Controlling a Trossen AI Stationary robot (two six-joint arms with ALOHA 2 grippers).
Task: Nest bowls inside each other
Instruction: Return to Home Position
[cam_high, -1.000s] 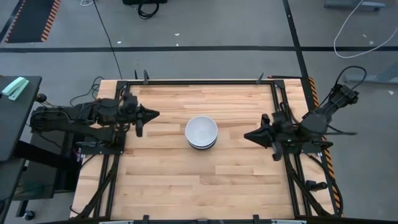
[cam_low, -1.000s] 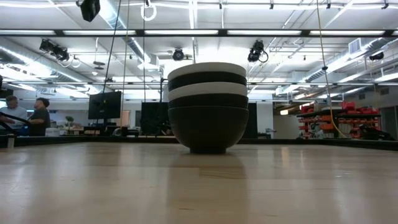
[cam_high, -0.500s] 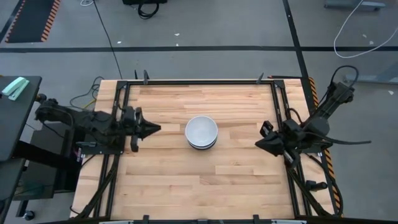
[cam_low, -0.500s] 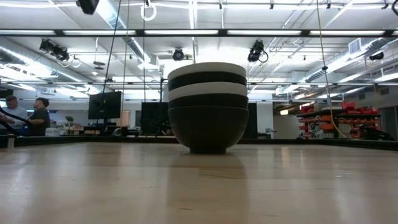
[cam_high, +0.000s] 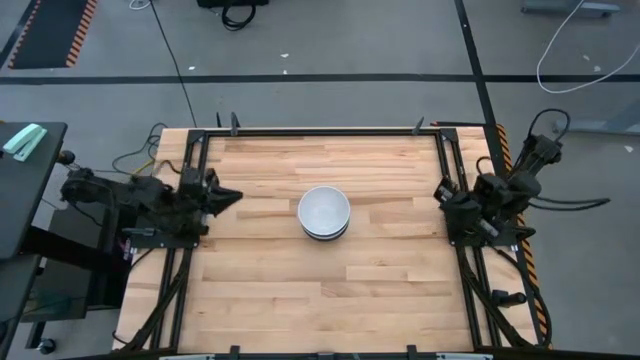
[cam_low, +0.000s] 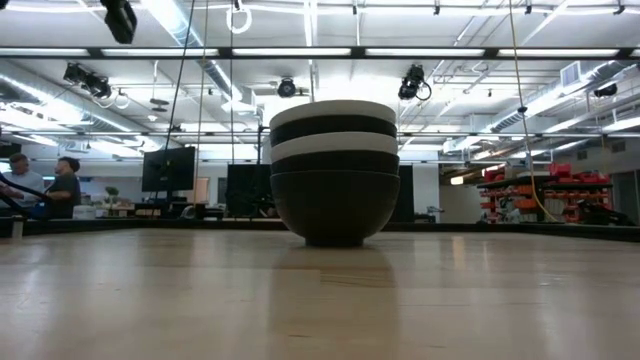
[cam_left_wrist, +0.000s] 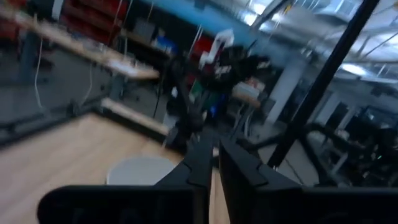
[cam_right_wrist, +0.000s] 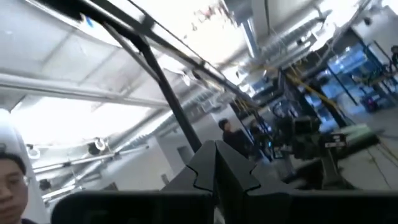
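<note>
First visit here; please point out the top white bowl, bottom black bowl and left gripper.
top white bowl (cam_high: 324, 210): high view, inside.
bottom black bowl (cam_low: 335, 205): low view, outer wall.
left gripper (cam_high: 235, 195): high view, fingertips.

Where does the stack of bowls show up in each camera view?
High view: stack of bowls at the middle of the wooden table.
Low view: centre of the picture, standing on the wooden table.
Left wrist view: its pale top low, left of centre.
Right wrist view: not in it.
Shared landmark: the wooden table, in all but the right wrist view.
</note>
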